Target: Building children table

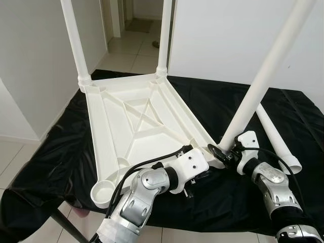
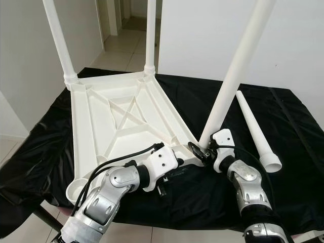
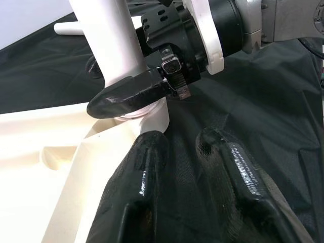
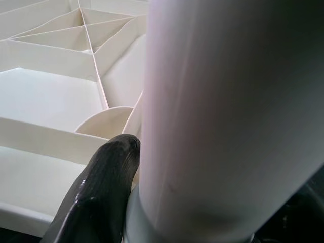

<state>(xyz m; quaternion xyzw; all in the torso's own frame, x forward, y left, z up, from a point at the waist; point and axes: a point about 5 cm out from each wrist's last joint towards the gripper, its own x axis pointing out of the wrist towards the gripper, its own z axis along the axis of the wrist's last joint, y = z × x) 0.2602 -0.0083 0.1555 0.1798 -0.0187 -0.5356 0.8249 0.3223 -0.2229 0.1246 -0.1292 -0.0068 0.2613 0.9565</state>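
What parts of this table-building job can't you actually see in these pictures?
- Tops of the two fitted legs and the tilted leg: cut off by the head views' top edge.
- Whether the tilted leg's base is seated in its corner socket: the right gripper covers it.
- Right gripper's second finger: hidden behind the leg in the right wrist view.
- The tabletop's near edge: hidden by the left arm.

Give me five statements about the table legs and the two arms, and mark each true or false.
1. The tabletop lies upside down on the black cloth. True.
2. Four legs are fitted. False: two stand upright at the far corners.
3. The right gripper holds the tilted leg at its base. True.
4. A spare leg lies on the cloth. True.
5. The left gripper grips a leg. False: its jaws are empty.
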